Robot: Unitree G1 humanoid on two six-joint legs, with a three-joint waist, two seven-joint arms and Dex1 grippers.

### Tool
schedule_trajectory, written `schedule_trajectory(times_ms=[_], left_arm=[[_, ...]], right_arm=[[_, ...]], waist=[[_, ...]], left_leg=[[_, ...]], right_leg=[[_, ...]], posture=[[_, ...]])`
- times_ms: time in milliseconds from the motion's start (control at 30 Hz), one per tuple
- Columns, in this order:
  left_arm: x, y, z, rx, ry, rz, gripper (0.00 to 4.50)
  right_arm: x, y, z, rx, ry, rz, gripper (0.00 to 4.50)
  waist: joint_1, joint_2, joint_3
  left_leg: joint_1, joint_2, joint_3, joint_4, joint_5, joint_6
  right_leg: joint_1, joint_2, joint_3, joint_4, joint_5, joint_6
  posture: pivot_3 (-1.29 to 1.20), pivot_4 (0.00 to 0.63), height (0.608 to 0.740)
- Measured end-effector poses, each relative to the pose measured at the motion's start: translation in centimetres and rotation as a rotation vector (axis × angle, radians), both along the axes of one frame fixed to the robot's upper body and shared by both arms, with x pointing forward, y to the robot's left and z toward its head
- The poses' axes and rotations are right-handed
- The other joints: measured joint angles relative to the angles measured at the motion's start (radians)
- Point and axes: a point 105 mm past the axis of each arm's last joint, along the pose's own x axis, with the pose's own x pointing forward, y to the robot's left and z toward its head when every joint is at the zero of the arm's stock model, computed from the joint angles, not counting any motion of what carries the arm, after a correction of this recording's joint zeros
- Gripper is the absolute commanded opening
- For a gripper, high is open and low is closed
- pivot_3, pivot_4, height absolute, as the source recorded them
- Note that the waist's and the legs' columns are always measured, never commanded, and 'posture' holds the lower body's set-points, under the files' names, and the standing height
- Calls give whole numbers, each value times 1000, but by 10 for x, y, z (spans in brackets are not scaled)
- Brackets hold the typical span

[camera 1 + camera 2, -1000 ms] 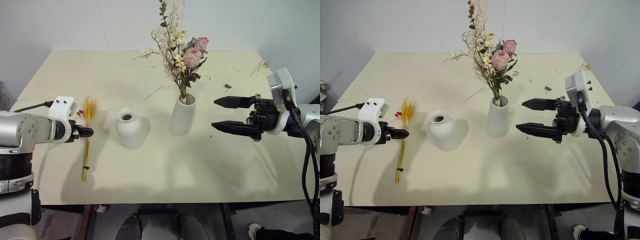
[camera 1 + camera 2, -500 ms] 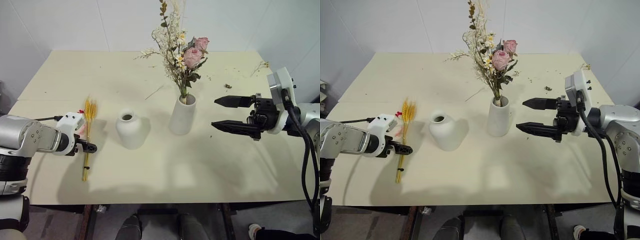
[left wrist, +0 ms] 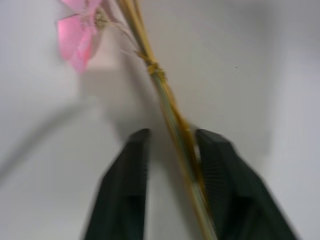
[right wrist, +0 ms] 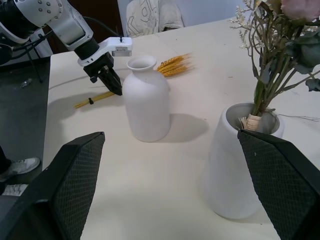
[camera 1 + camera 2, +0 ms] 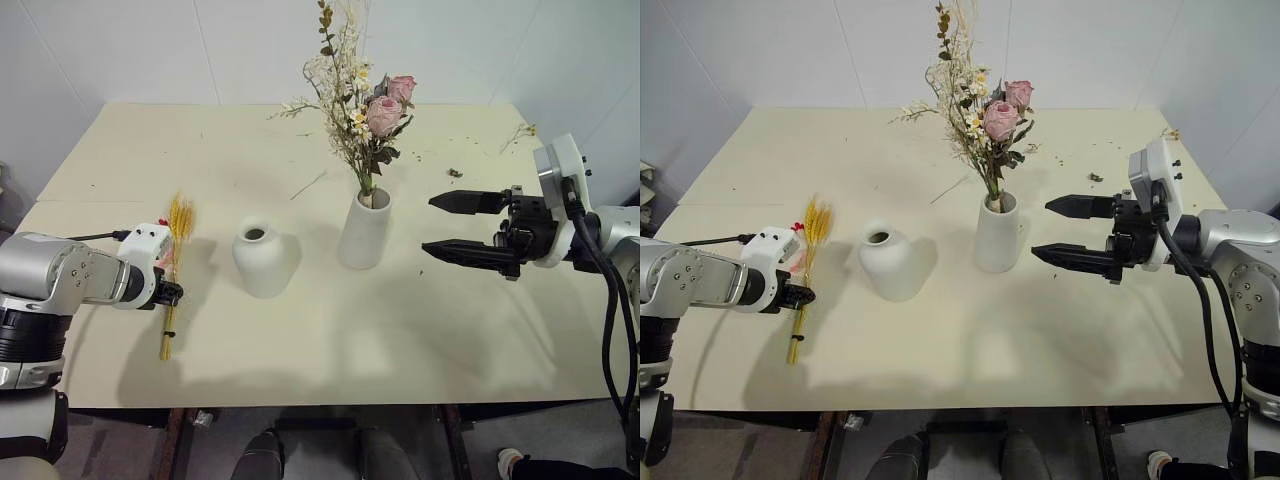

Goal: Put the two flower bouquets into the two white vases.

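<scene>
The left wrist view is blurred and cuts the wheat bunch [image 3: 172,117] off at both ends; its stalks run between the left claw [image 5: 170,293], touching one finger [image 3: 222,185], with a gap to the other, so a firm pinch cannot be told. The bunch lies on the bench [image 5: 330,340] at 9 o'clock of the short vase [image 5: 258,259], near the left edge. The rose bunch [image 5: 365,110] stands in the tall vase [image 5: 363,230]; its top is cropped. The right claw [image 5: 470,225], spread wide, hovers at 3 o'clock of that vase, open bench below.
</scene>
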Motion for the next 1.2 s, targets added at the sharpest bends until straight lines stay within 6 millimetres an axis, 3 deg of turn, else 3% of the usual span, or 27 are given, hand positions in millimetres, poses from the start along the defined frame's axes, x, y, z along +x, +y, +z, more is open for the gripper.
schedule_trajectory(times_ms=[33, 67, 333, 467, 700, 867, 967, 1100, 1200], left_arm=[[0, 1, 0, 2, -2, 4, 37], [0, 1, 0, 5, -4, 9, 12], [4, 4, 2, 15, -27, 37, 12], [14, 7, 13, 42, -108, 52, 12], [48, 0, 61, 74, -451, -22, 12], [66, -12, 109, 58, -772, -80, 12], [71, -17, 126, 48, -897, -113, 12], [69, -43, 160, -50, -1188, -227, 12], [63, -59, 174, -129, -1330, -309, 12]], right_arm=[[0, 0, 0, 0, 0, -1, 4500], [0, 0, 0, 0, 0, -1, 4500], [1, 0, 0, 0, -1, -6, 4500], [1, 0, 0, 0, -2, -7, 4500], [1, -1, 0, 0, -3, -14, 4500], [2, -1, 0, 0, -3, -21, 4500], [2, -1, -1, 0, -3, -24, 4500], [2, -1, -3, -2, 3, -32, 4500], [1, 0, -3, -7, -6, -34, 4500]], waist=[[0, 0, 0], [0, 0, 0], [0, 0, 0], [2, -1, 0], [2, -1, 0], [2, -1, 0], [2, -1, 0], [6, -1, 0], [5, -1, 0]], left_leg=[[0, 0, 0, 0, 0, 0], [0, 0, 0, 0, 0, 0], [0, 0, 0, 0, 0, 0], [-1, 0, 0, 0, 0, 0], [-2, 0, 0, -1, 0, 0], [-3, 0, 0, 0, 0, 0], [-3, 0, 0, 0, 0, 0], [-4, 0, 1, 1, 0, 0], [-4, 0, 1, 3, 0, 0]], right_leg=[[0, 0, 0, 0, 0, 0], [0, 0, 0, 0, 0, 0], [0, 0, 0, 0, 0, 0], [0, 0, 0, -1, 0, 0], [-1, 0, 0, -3, 0, 0], [-1, 0, 0, -3, 0, 0], [-1, 0, 0, -3, 0, 1], [-1, 0, 0, -3, 1, 1], [-1, 0, 0, -3, 1, 2]], posture=[[0, 150, 740], [0, 150, 740], [0, 150, 740], [0, 150, 740], [0, 150, 740], [0, 150, 740], [0, 150, 740], [0, 150, 740], [0, 150, 740]])
